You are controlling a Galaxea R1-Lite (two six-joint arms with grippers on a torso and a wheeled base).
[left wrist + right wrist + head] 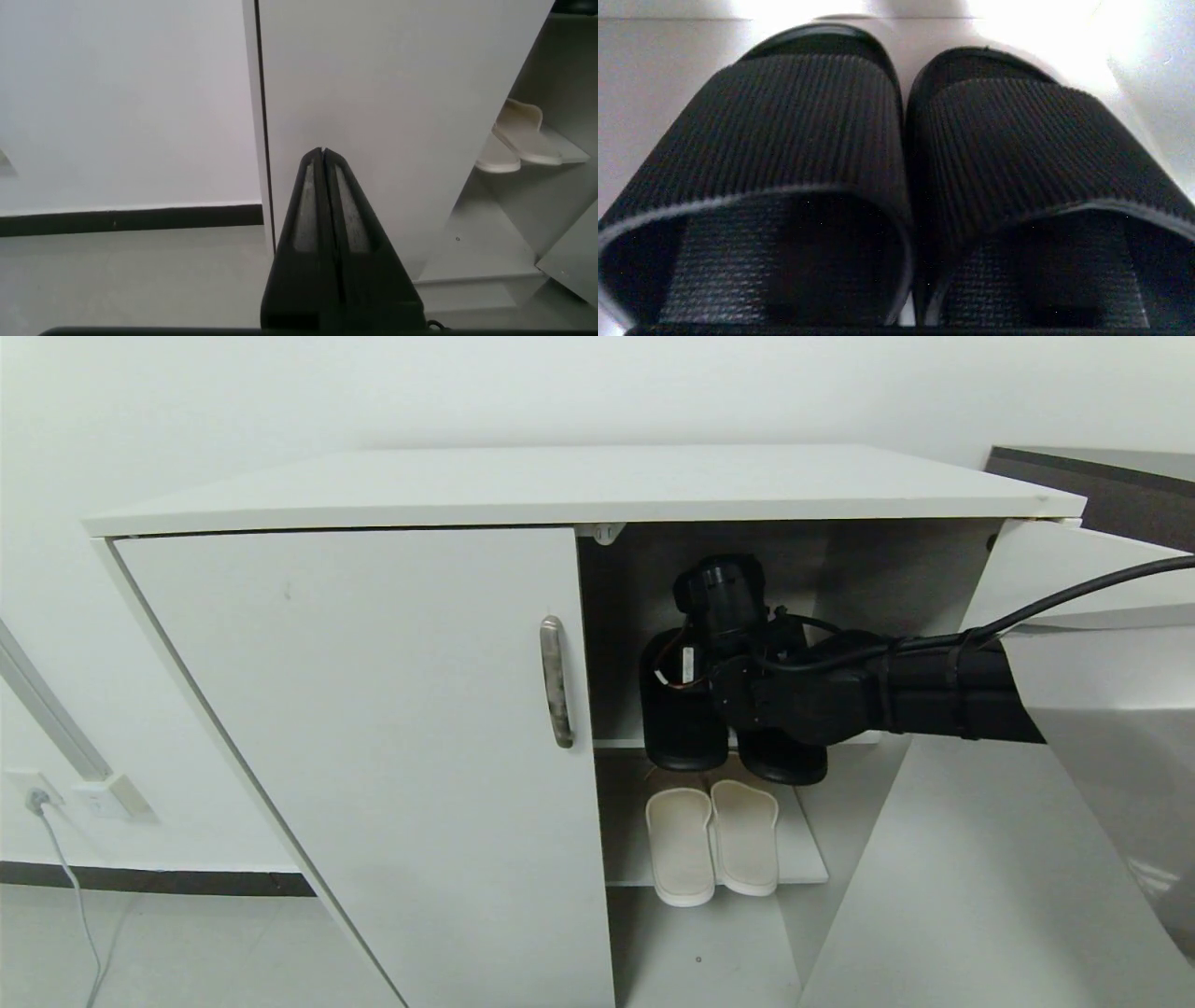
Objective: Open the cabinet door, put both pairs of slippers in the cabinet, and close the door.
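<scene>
Just before right jaws, black slippers (785,149)

White cabinet (355,728), plain cream slippers (711,840) — black slippers (803,140), ribbed on top.

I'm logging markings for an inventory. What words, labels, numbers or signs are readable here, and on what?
No text can be read.
Small white tag on the right arm: too small to read.
The cabinet door, black slippers and white slippers: no print visible.
</scene>
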